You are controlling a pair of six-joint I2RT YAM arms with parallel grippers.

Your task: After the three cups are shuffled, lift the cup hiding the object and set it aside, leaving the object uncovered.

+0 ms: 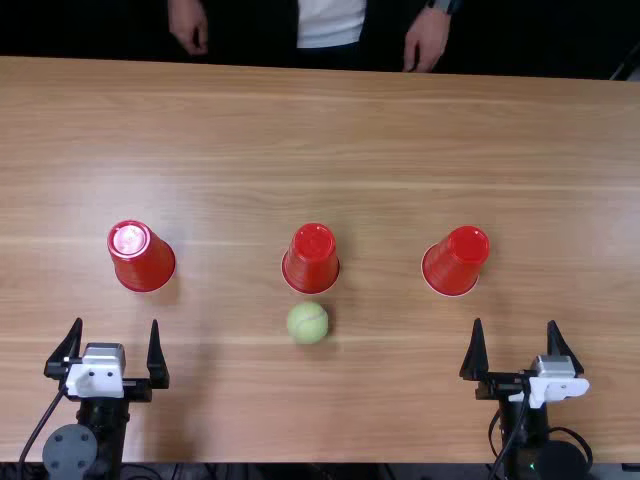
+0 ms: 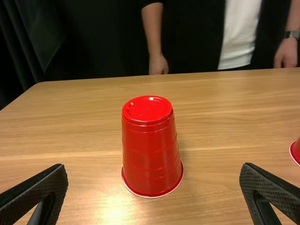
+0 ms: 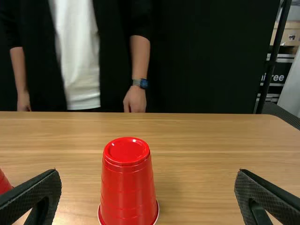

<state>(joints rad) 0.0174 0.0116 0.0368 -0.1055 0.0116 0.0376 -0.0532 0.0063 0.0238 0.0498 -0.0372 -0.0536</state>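
Right now I see both arms low in the top view. The left gripper (image 1: 115, 325) sits in the lower left of the frame with its two fingers spread wide and nothing between them. The right gripper (image 1: 513, 325) sits in the lower right, spread just as wide and just as empty.

Across the middle of the frame, three red cups stand in a row on the wooden table (image 1: 320, 130), all upside down with their rims on the wood and well apart from one another. The left cup (image 1: 140, 257) is directly above my left gripper in the frame, with a strip of bare table between them. The right cup (image 1: 456, 261) is above my right gripper and slightly towards the centre. The middle cup (image 1: 311, 258) stands at the centre of the frame.

The tennis ball (image 1: 307, 323), yellow-green, lies in the open, under no cup. It is just below the middle cup in the frame, close to its rim, though I cannot tell whether they touch. It lies roughly midway between my two grippers.

On the left wrist camera, the left cup (image 2: 151, 147) stands upside down ahead of the open fingers (image 2: 35, 192), clear of both. The right wrist camera shows the same for the right cup (image 3: 127, 185), centred between that arm's fingers (image 3: 33, 194) and touching neither.
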